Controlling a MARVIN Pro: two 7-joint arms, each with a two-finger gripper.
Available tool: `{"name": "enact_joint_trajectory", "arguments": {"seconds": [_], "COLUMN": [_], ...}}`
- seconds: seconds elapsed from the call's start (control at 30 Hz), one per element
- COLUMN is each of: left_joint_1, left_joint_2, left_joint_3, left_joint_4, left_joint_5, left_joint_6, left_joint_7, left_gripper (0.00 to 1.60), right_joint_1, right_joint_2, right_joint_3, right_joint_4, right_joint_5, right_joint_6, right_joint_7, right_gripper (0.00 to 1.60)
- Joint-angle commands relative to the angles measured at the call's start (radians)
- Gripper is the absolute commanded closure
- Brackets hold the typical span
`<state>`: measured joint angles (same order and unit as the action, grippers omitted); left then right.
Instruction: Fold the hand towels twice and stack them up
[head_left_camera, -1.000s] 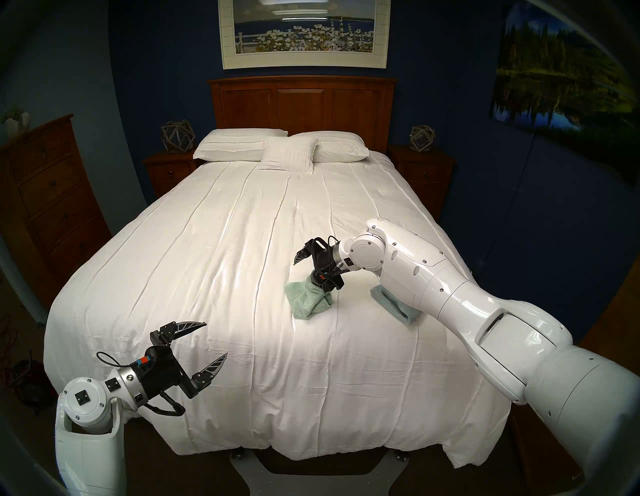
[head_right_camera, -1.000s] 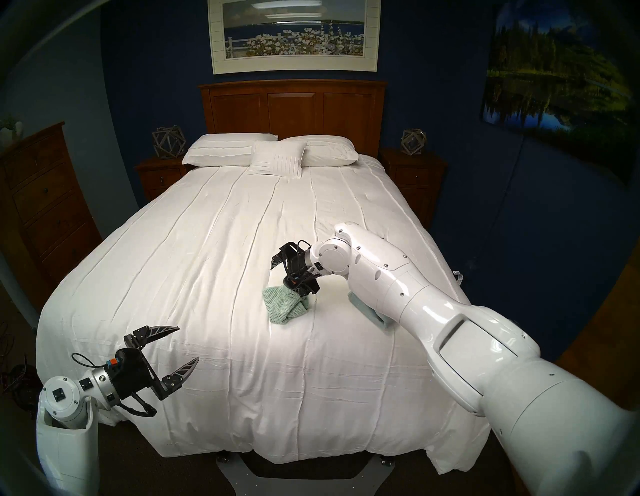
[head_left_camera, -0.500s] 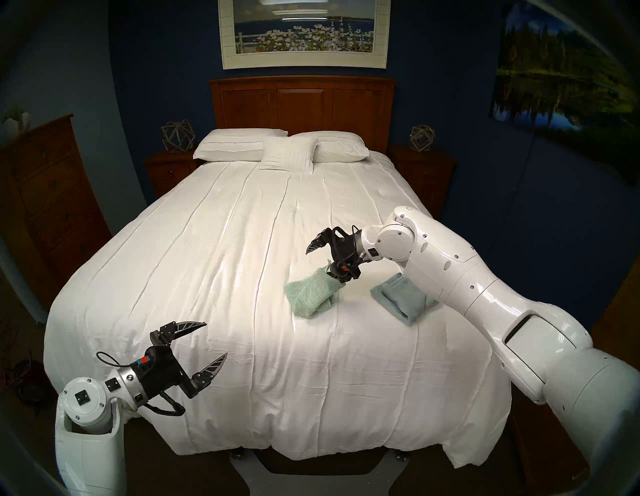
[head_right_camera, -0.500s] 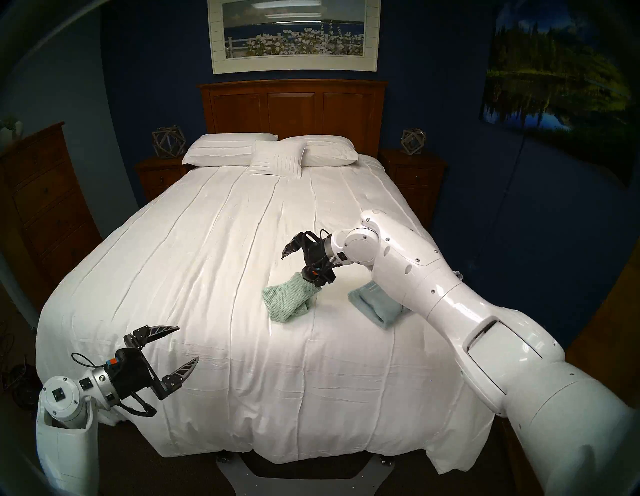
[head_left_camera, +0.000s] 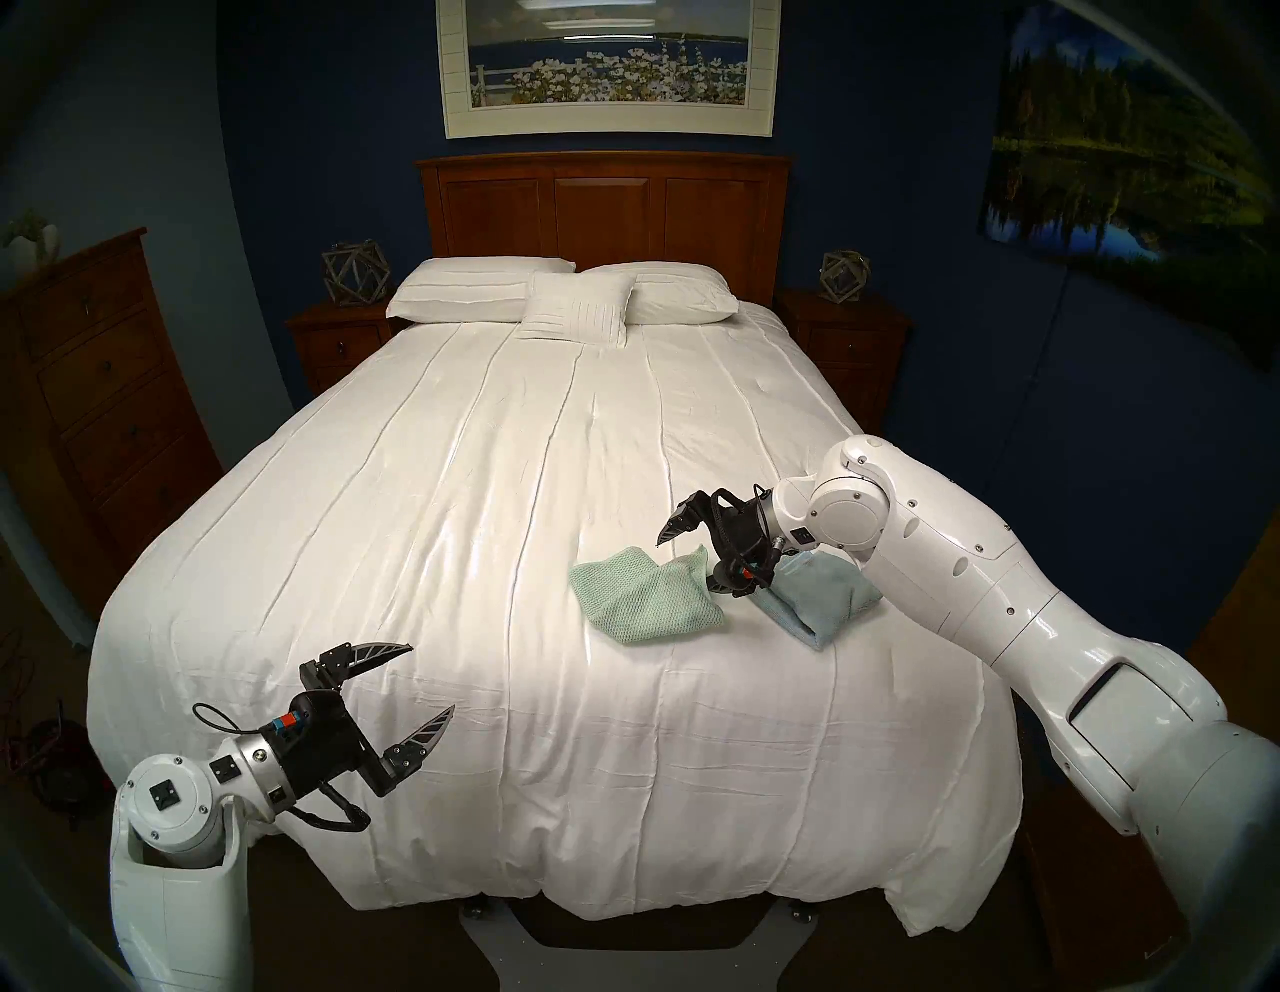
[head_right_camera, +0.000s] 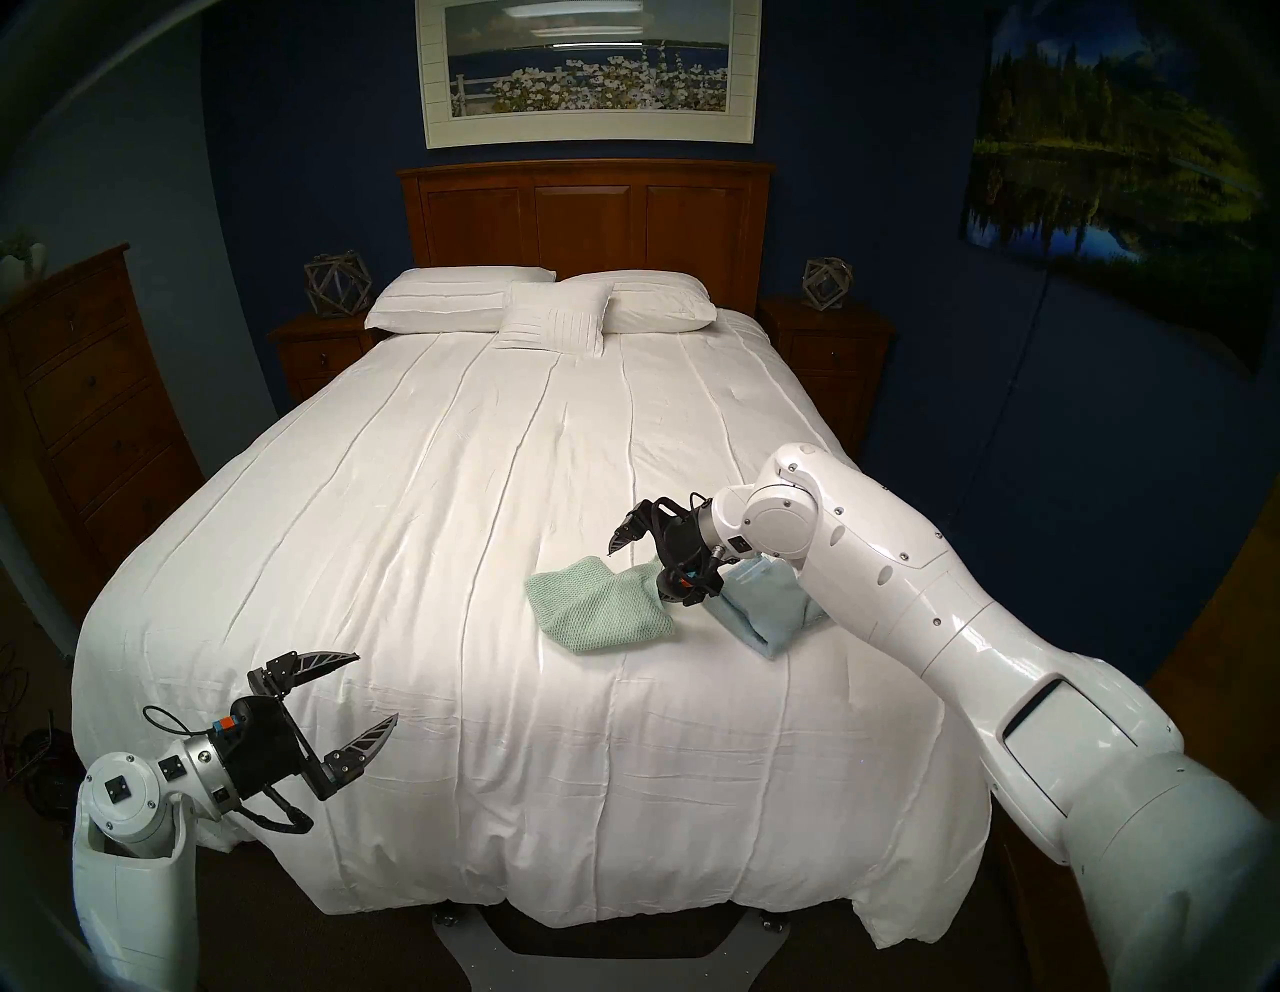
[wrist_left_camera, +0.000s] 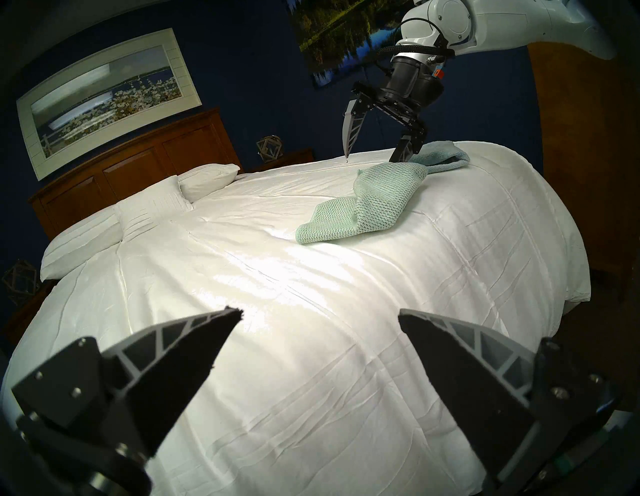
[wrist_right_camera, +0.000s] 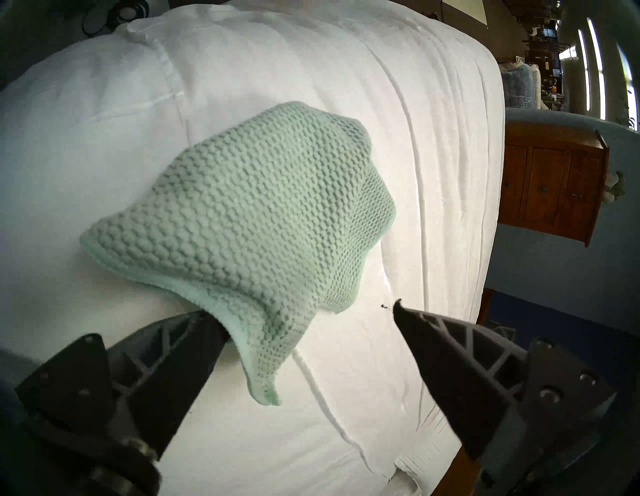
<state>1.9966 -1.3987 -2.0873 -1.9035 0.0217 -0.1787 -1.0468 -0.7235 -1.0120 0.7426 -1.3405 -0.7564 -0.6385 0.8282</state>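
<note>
The robot appears to be partway through folding the mint green waffle-weave towel (head_left_camera: 644, 596), which lies rumpled and only loosely doubled on the white bedspread (head_left_camera: 485, 485). The light blue terry towel (head_left_camera: 821, 599) lies just beside it on the right side of the bed, already folded into a compact bundle, so the green one looks like the piece left to finish before stacking.

The right gripper (wrist_right_camera: 308, 311) hovers low over the gap between the two towels, its jaws spread wide. In the right wrist view one corner of the green towel stands up between the jaws and drapes against the left finger (wrist_right_camera: 180, 346), while the other finger stands clear of it; nothing is pinched, though whether the cloth clings to that finger cannot be told. The bulk of the towel lies ahead of the fingertips, beyond the jaws.

The left gripper (head_left_camera: 422, 682) hangs near the foot of the bed, well apart from both towels, jaws wide and empty.

The next move probably calls for a fresh grasp on a free edge or corner of the green towel, then carrying it across to square the fold. The loose weave may snag or slump, so the layers need flattening before the towel goes onto the blue one.
</note>
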Motion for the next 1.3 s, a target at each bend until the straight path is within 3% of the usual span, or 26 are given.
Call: {"name": "enact_joint_trajectory", "arguments": {"seconds": [0.0,0.03,0.27,0.3,0.47,0.53,0.63,0.73,0.77,0.87,0.97,1.27], "left_joint_1": [-0.001,-0.001,-0.003,-0.003,-0.002,-0.004,-0.013,-0.023,-0.037,-0.049,-0.067,-0.147], "left_joint_2": [-0.001,-0.001,0.0,0.0,0.011,0.011,0.011,0.008,0.001,-0.005,-0.034,-0.084], "left_joint_3": [-0.001,-0.001,0.0,0.0,0.018,0.027,0.084,0.121,0.167,0.218,0.303,0.444], "left_joint_4": [-0.016,-0.015,-0.012,-0.012,-0.022,-0.026,-0.038,-0.047,-0.053,-0.062,-0.069,-0.029], "left_joint_5": [-0.006,-0.005,-0.004,-0.004,0.007,0.008,0.021,0.029,0.039,0.057,0.131,0.306], "left_joint_6": [-0.001,-0.002,-0.002,-0.002,-0.021,-0.025,-0.052,-0.064,-0.074,-0.088,-0.123,-0.162], "left_joint_7": [-0.002,-0.001,-0.001,-0.001,-0.015,-0.018,-0.04,-0.048,-0.055,-0.064,-0.07,-0.04], "left_gripper": [0.0,0.0,0.0,0.0,0.0,0.0,0.0,0.0,0.0,0.0,0.0,0.0], "right_joint_1": [0.003,-0.015,-0.12,-0.12,-0.181,-0.187,-0.225,-0.245,-0.272,-0.302,-0.342,-0.421], "right_joint_2": [0.088,0.131,0.199,0.199,0.267,0.295,0.335,0.357,0.386,0.41,0.437,0.454], "right_joint_3": [0.007,0.013,0.103,0.103,0.231,0.242,0.304,0.329,0.352,0.367,0.378,0.386], "right_joint_4": [-0.099,-0.14,-0.212,-0.212,-0.227,-0.244,-0.29,-0.313,-0.335,-0.348,-0.366,-0.436], "right_joint_5": [0.064,0.095,0.112,0.112,0.149,0.158,0.194,0.208,0.227,0.237,0.257,0.296], "right_joint_6": [-0.029,-0.048,-0.055,-0.055,-0.016,-0.012,-0.003,0.006,0.015,0.024,0.042,0.076], "right_joint_7": [0.096,0.114,0.24,0.24,0.264,0.259,0.251,0.25,0.247,0.249,0.243,0.218], "right_gripper": [0.0,0.0,0.0,0.0,0.0,0.0,0.0,0.0,0.0,0.0,0.0,0.0]}}
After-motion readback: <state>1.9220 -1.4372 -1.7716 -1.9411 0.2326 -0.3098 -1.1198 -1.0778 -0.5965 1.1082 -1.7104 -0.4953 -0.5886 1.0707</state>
